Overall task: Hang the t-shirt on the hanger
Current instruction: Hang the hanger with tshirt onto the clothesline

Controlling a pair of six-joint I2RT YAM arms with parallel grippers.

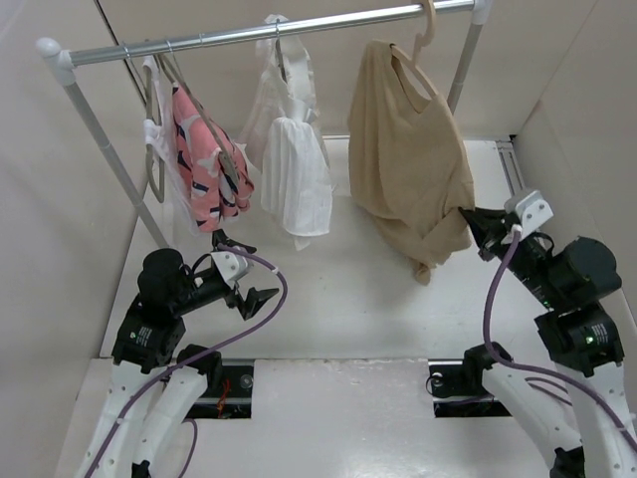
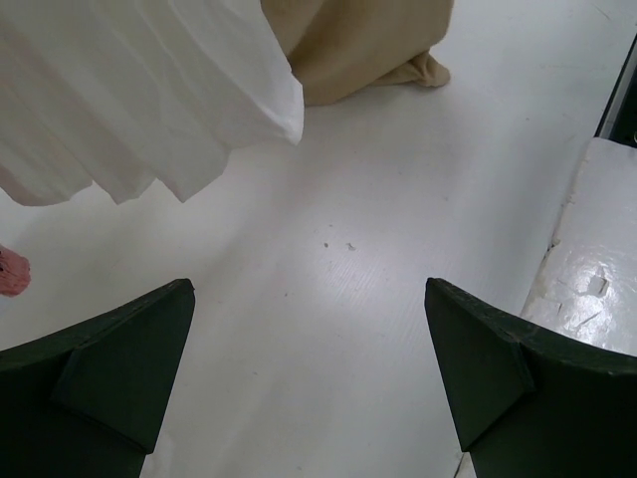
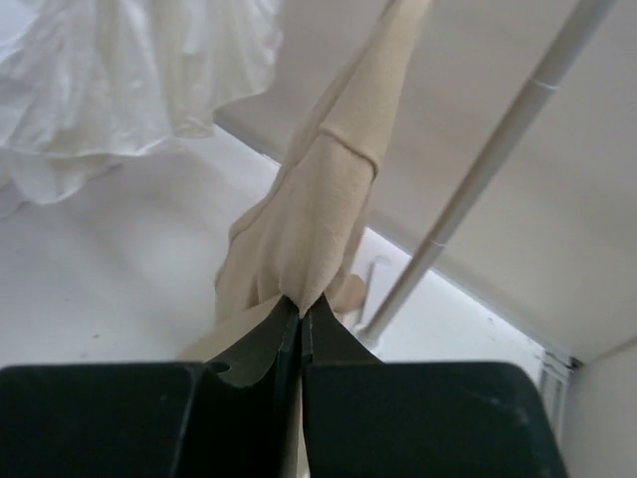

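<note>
The tan t-shirt point(image 1: 408, 159) hangs from the pale hanger point(image 1: 425, 38), whose hook sits on the rail at the right. A hanger shoulder shows inside the neckline. My right gripper point(image 1: 471, 221) is shut on the t-shirt's lower right edge; in the right wrist view the fabric point(image 3: 328, 189) rises in a taut fold out of the closed jaws point(image 3: 301, 301). My left gripper point(image 1: 249, 271) hovers open and empty over the white table, below the other garments. In the left wrist view its fingers point(image 2: 309, 287) stand wide apart, and the t-shirt's bunched hem point(image 2: 358, 40) hangs above the table far ahead.
A white ribbed top point(image 1: 294, 169) and a pink patterned garment point(image 1: 209, 164) hang on the metal rail point(image 1: 249, 35) left of the t-shirt. Slanted rack posts stand at left point(image 1: 109, 149) and right point(image 1: 463, 70). Beige walls close in on both sides.
</note>
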